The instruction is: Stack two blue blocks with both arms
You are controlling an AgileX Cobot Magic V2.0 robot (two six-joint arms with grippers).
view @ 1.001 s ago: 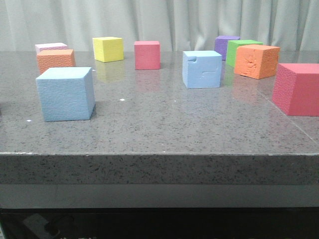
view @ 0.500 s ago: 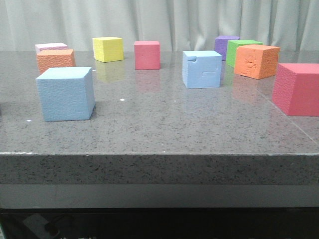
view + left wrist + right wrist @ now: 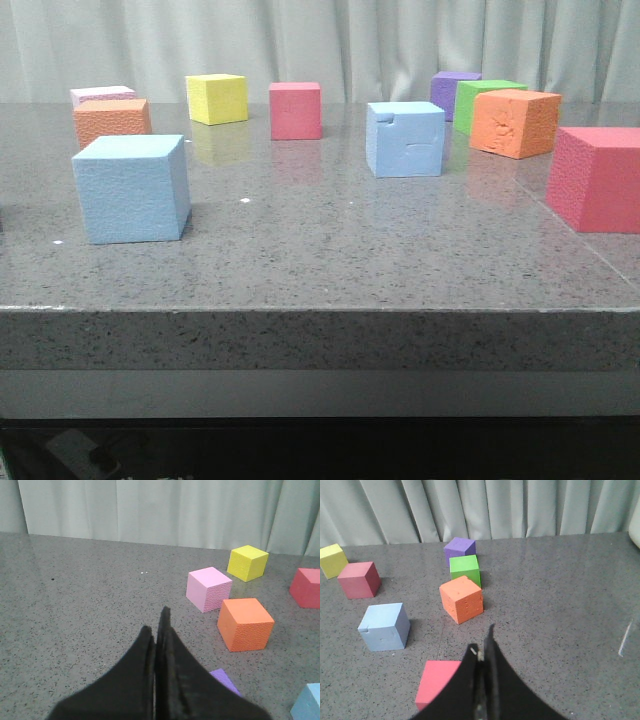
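Note:
The plain pebbly blue block [image 3: 130, 190] stands at the front left of the table. Its corner shows at the edge of the left wrist view [image 3: 308, 705]. The notched blue block [image 3: 405, 140] stands apart from it, mid-table to the right, and also shows in the right wrist view [image 3: 384, 626]. Neither gripper shows in the front view. My left gripper [image 3: 157, 622] is shut and empty above bare table, left of the plain block. My right gripper [image 3: 484, 640] is shut and empty, to the right of the notched block.
Other cubes stand around: orange [image 3: 111, 121], pink [image 3: 100, 95], yellow [image 3: 217, 98] and red [image 3: 295, 110] at the back left; purple [image 3: 452, 90], green [image 3: 485, 98], orange [image 3: 514, 122] and a large red one [image 3: 597, 178] at the right. A purple cube [image 3: 225, 680] lies by my left gripper.

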